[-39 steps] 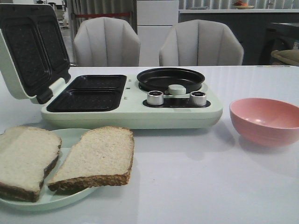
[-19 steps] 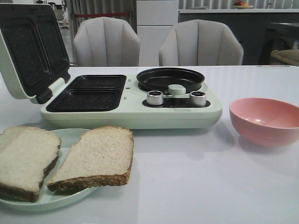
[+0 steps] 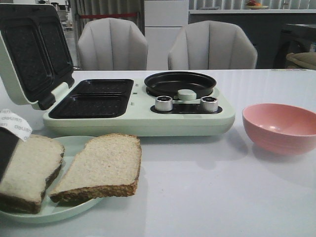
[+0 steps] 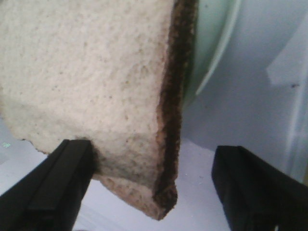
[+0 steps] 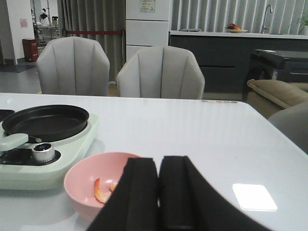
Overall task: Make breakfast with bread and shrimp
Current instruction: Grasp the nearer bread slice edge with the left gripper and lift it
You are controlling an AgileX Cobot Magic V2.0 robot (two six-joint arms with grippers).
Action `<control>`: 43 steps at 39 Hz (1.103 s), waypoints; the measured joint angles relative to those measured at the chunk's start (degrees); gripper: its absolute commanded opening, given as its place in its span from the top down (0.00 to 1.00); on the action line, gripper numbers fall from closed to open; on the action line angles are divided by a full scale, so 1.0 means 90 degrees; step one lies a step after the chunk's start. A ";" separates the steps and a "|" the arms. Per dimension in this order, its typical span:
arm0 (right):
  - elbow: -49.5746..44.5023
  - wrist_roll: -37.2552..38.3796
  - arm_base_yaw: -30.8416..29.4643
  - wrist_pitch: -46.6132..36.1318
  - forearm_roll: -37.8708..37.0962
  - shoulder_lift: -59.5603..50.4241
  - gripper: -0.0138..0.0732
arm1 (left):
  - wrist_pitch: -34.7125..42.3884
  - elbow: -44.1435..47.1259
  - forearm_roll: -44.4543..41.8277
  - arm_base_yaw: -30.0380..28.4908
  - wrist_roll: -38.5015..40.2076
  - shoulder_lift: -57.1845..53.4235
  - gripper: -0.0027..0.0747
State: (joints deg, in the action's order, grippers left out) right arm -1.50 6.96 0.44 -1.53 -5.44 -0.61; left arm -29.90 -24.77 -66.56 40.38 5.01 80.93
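Observation:
Two slices of bread lie on a pale green plate (image 3: 74, 148) at the near left: one on the left (image 3: 29, 168), one on the right (image 3: 103, 165). My left gripper (image 4: 154, 192) is open and hangs low over the left slice (image 4: 96, 72). The slice's crusted corner sits between the black fingers (image 4: 57, 187). In the front view a dark part of it with a white label (image 3: 9, 140) shows at the left edge. The shrimp (image 5: 101, 190) lies in the pink bowl (image 5: 84, 178). My right gripper (image 5: 159, 192) is shut and empty, well back from the bowl.
A pale green sandwich maker (image 3: 138, 121) stands mid-table, its lid (image 3: 29, 54) raised. It has two dark grill wells (image 3: 94, 98), a round black pan (image 3: 180, 84) and two knobs. The pink bowl (image 3: 281, 126) sits to its right. Two grey chairs (image 3: 212, 47) stand behind the table.
My left gripper has come into the front view from the left edge, over the left slice. The bread, bowl and sandwich maker have not moved.

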 measured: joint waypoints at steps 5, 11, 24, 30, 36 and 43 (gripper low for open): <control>0.0000 0.0000 0.0000 0.0000 0.0000 0.0000 0.67 | 0.0090 -0.0108 -0.0330 -0.0216 0.0020 0.0190 0.24; 0.0000 0.0000 0.0000 0.0000 0.0000 0.0000 0.67 | 0.0113 -0.0293 -0.0692 -0.0473 0.0112 0.0434 0.24; 0.0000 0.0000 0.0000 0.0000 0.0000 0.0000 0.67 | 0.0178 -0.0449 -0.0917 -0.0569 0.0244 0.0659 0.71; 0.0000 0.0000 0.0000 0.0000 0.0000 0.0000 0.67 | 0.0059 -0.0449 -0.0900 -0.0545 0.0325 0.0514 0.74; 0.0000 0.0000 0.0000 0.0000 0.0000 0.0000 0.67 | -0.0035 -0.0449 -0.0771 -0.0441 0.0346 -0.0020 0.74; 0.0000 0.0000 0.0000 0.0000 0.0000 0.0000 0.67 | -0.0285 -0.0449 -0.0719 -0.0141 0.0345 -0.0877 0.74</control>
State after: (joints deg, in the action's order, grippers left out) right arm -1.50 6.96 0.44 -1.53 -5.44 -0.61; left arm -32.46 -28.81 -73.03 39.11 8.11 73.04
